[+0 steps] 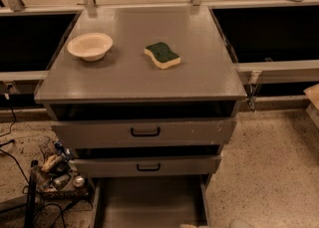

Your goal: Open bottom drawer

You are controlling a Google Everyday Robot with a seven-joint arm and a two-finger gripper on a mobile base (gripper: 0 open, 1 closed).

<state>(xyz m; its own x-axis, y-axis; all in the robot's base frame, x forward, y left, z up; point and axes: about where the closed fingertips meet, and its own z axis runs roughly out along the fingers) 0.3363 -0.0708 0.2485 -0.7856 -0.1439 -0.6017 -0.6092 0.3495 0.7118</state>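
The bottom drawer [149, 199] stands pulled out at the foot of the grey cabinet, showing its plain grey tray. Its front and handle are cut off by the lower edge of the view. Above it are the mid-sized drawer front [147, 166] and the tallest drawer front [144, 132], each with a black handle and each slightly ajar. Only two pale bits of my gripper [239, 223] show at the bottom edge, one over the pulled-out drawer's right part and one just right of it.
A cream bowl [89, 46] and a green-and-yellow sponge [162, 55] lie on the cabinet top [199, 80]. Clutter and cables [55, 170] sit on the floor at the cabinet's left. Speckled floor [269, 172] lies to the right. Dark bays flank the cabinet.
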